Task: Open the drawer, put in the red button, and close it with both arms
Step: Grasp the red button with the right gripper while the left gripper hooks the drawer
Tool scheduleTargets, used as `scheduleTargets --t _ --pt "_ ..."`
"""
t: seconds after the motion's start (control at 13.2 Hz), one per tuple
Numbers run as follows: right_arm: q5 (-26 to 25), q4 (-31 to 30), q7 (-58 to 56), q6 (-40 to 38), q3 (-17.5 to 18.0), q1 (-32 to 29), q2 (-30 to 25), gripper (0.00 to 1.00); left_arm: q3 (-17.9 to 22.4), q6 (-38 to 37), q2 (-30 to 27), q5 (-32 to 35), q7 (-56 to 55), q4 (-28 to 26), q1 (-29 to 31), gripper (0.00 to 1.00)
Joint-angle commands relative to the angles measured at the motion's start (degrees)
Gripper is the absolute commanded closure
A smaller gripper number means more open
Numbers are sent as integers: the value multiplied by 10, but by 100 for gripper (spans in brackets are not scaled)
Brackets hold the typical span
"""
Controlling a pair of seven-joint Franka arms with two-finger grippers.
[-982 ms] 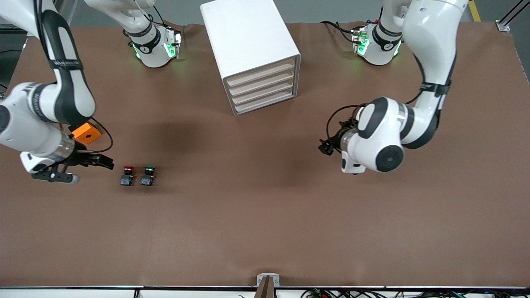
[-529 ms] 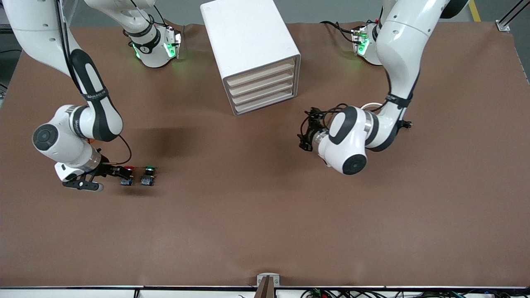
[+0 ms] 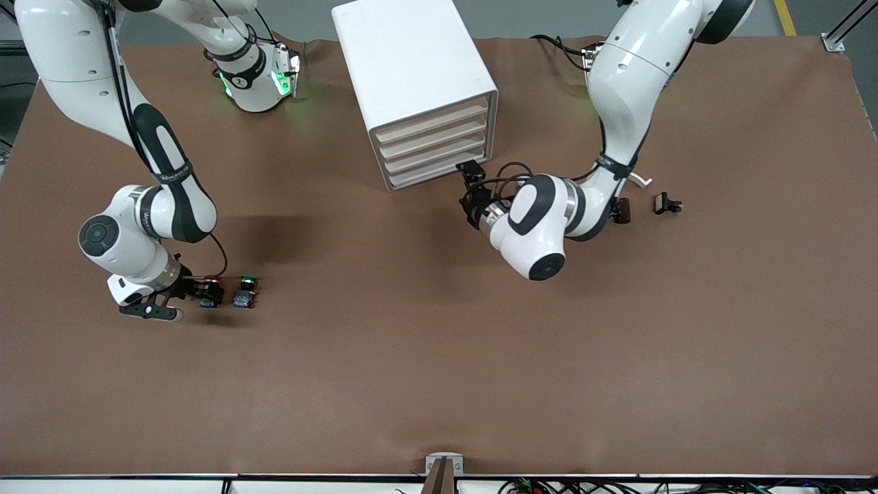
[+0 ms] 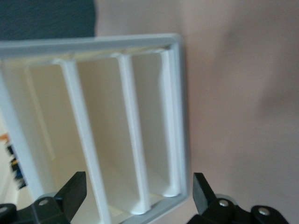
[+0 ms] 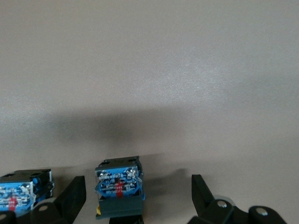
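Right gripper [image 3: 199, 291] spread wide on the surface [image 3: 439, 384], its fingers straddling the red button [image 3: 212, 289] without clamping it; the green button [image 3: 245, 291] stands just beside, so a skewed closure could knock or catch it. Left gripper [image 3: 472, 180], also wide and empty, faces the cabinet [image 3: 411, 65] near the lowest fronts; the drawer [image 3: 433, 139], second from top, remains closed, and a low approach risks pulling the wrong one

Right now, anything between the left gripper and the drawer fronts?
Nothing. In the left wrist view the open left gripper faces the cabinet with no object in the gap. The front view shows it just off the drawer stack's lower corner.
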Motion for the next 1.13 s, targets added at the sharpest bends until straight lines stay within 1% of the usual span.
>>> scheduleTargets --t 0.0,0.15,0.23,0.3,0.38,0.45,0.53,0.68,0.83,0.91,1.06 --pt "11 4 6 3 7 -1 7 0 -1 -59 24 -53 -17 13 2 0" --pt "11 2 6 3 12 -2 8 0 -4 -68 29 -55 -18 11 -1 0" --pt "11 2 7 3 13 -2 8 2 -9 -73 35 -56 -18 11 -2 0" --pt "11 2 7 0 13 0 8 21 -17 -84 39 -56 -17 12 -2 0" --pt "11 2 8 -3 13 -1 8 50 -21 -92 44 -56 -17 12 -3 5" --pt "11 1 9 -4 17 -2 8 85 -24 -93 45 -57 -17 11 -6 9" --pt "11 1 10 -5 18 -2 8 100 -27 -94 49 -61 -18 11 -8 10" --pt "11 2 10 -18 18 -3 5 100 -29 -97 58 -81 -28 11 -12 33" --pt "11 6 11 -44 18 -3 -3 100 -29 -97 63 -90 -44 13 -14 39" --pt "11 9 17 -56 19 -2 -8 100 -29 -96 68 -93 -61 14 -20 46" --pt "11 14 19 -83 18 -2 -27 100 -29 -96 72 -94 -72 14 -25 49"
